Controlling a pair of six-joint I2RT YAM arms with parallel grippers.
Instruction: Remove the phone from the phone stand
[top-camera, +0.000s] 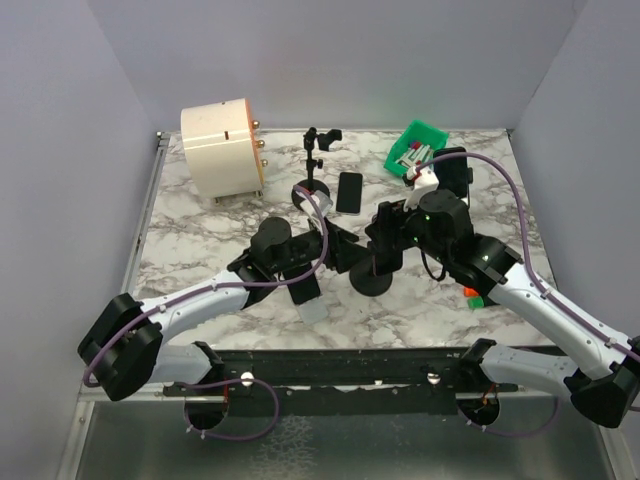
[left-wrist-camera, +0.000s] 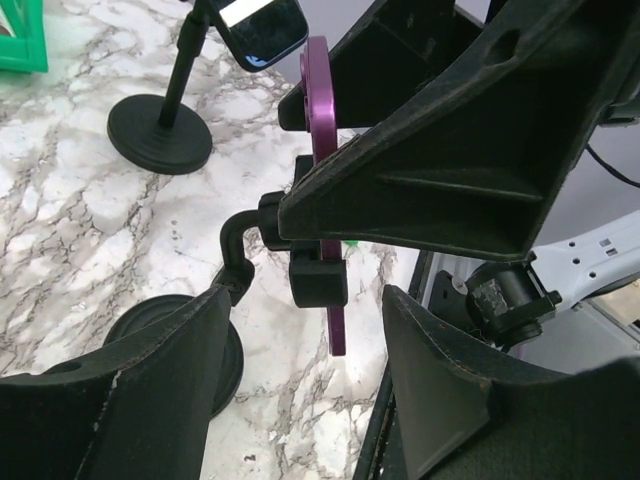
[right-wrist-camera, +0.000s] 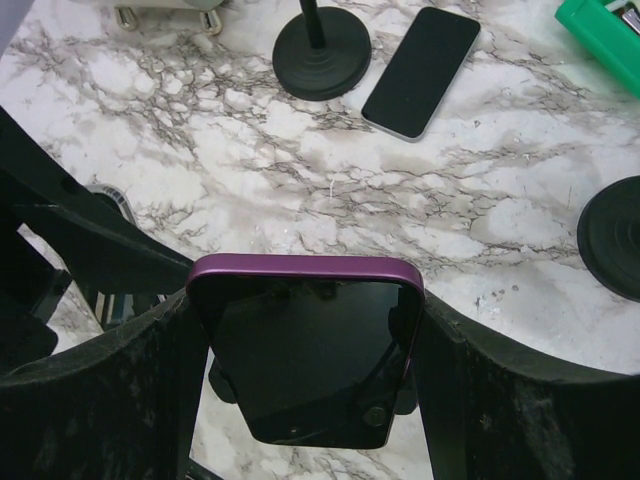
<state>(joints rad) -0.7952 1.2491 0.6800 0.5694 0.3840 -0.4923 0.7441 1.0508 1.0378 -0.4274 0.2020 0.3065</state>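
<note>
Robot test cell, lab setting: marble-print tabletop (top-camera: 190, 250) boxed by plain grey panels (top-camera: 340, 50) on 3 sides; left arm (top-camera: 200, 303) and right arm (top-camera: 545, 300) bolted to near rail (top-camera: 340, 366).

Overhead, the purple phone (right-wrist-camera: 305, 350) is partly hidden.

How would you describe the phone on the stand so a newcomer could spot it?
Look at the middle of the marble table, where both arms meet. The phone stands upright between the right hand's fingers; its purple rim distinguishes it from the black phone lying flat.
</note>
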